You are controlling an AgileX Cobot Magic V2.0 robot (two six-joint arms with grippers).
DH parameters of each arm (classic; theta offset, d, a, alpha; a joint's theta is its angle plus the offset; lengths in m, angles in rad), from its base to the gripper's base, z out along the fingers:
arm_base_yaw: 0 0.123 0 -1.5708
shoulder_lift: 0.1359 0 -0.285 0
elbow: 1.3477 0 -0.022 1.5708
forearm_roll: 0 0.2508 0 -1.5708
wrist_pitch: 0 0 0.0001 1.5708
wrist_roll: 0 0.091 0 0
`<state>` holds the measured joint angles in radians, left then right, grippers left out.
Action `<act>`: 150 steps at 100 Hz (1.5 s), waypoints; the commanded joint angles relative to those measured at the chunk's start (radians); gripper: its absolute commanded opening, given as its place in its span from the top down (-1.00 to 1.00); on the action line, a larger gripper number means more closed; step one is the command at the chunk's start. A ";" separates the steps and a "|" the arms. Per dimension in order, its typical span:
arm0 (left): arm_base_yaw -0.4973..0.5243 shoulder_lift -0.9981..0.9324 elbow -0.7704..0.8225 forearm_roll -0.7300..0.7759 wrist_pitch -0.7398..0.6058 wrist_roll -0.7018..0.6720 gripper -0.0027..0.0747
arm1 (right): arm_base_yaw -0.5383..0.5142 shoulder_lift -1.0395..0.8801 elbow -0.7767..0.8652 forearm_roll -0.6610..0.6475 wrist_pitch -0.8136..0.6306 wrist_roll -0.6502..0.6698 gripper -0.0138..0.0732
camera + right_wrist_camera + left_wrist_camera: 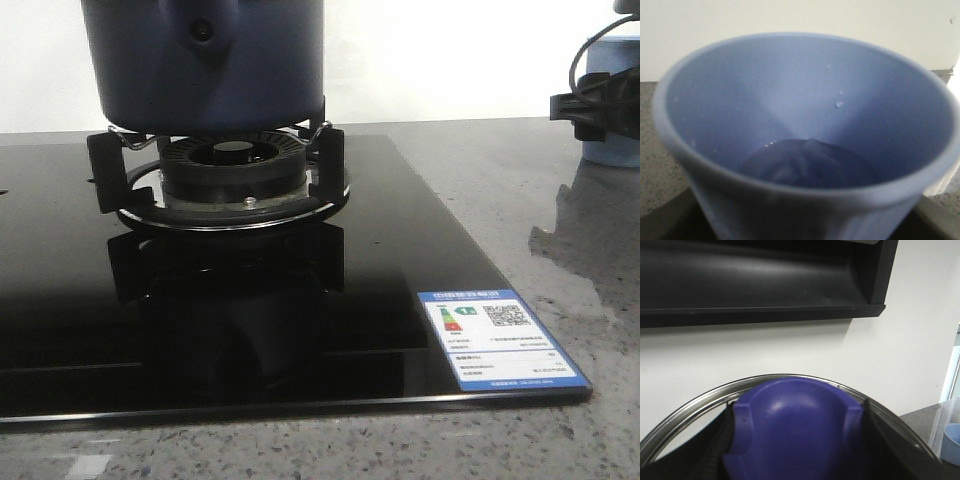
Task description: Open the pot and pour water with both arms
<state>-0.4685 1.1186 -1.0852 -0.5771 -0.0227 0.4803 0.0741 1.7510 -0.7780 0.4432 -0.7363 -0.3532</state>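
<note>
One pot (200, 65), one cup (805, 145).

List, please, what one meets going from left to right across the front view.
Navy-blue pot standing on the burner's pan support → blue energy label on the corner of the black glass hob → right gripper at the pale blue cup.

I see a plain white wall (450, 60) at the far side. A speckled grey stone counter (560, 230) runs below it, with a glossy black glass hob (400, 250) set in. A dark hood (760, 280) hangs on the wall overhead.
</note>
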 commanded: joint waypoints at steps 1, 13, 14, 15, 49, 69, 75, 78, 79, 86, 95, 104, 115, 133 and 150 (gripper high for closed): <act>0.003 -0.030 -0.035 0.002 -0.092 0.000 0.01 | -0.010 -0.037 -0.028 -0.005 -0.077 0.000 -0.19; 0.003 -0.028 -0.035 0.002 -0.092 0.000 0.01 | -0.008 -0.054 -0.028 -0.005 -0.027 0.000 -0.16; 0.003 -0.028 -0.035 0.002 -0.092 0.000 0.01 | -0.008 -0.056 -0.028 -0.005 -0.022 0.000 -0.16; 0.003 -0.028 -0.035 0.002 -0.092 0.000 0.01 | -0.006 -0.059 -0.028 -0.005 -0.016 0.000 -0.16; 0.003 -0.022 -0.035 0.002 -0.096 0.000 0.01 | 0.030 -0.250 -0.038 -0.107 0.149 0.000 -0.16; 0.003 -0.022 -0.035 0.002 -0.105 0.000 0.01 | 0.069 -0.372 -0.117 -0.186 0.338 0.000 -0.16; 0.003 -0.022 -0.035 0.002 -0.115 0.000 0.01 | 0.085 -0.394 -0.153 -0.227 0.418 0.000 -0.16; 0.003 -0.022 -0.035 0.002 -0.122 0.000 0.01 | 0.097 -0.400 -0.171 -0.244 0.455 0.000 -0.16; 0.003 -0.022 -0.035 0.002 -0.122 0.000 0.01 | 0.099 -0.400 -0.176 -0.251 0.472 0.000 -0.16; 0.003 -0.022 -0.035 0.002 -0.141 0.000 0.01 | 0.125 -0.407 -0.224 -0.272 0.545 0.000 -0.16; 0.003 -0.022 -0.035 0.002 -0.154 0.000 0.01 | 0.166 -0.407 -0.285 -0.301 0.626 0.000 -0.16; 0.009 -0.020 -0.035 0.002 -0.153 0.000 0.01 | 0.214 -0.405 -0.339 -0.352 0.678 0.000 -0.16; 0.040 -0.020 -0.035 0.002 -0.146 0.000 0.01 | 0.267 -0.399 -0.395 -0.434 0.736 0.000 -0.16; 0.113 -0.020 -0.035 0.002 -0.101 0.000 0.01 | 0.336 -0.365 -0.463 -0.573 0.829 0.000 -0.16; 0.179 -0.020 -0.035 0.002 -0.036 0.000 0.01 | 0.377 -0.351 -0.480 -0.749 0.844 0.000 -0.16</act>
<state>-0.3151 1.1220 -1.0852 -0.5771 0.0000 0.4803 0.4359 1.4325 -1.2107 -0.2081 0.1907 -0.3516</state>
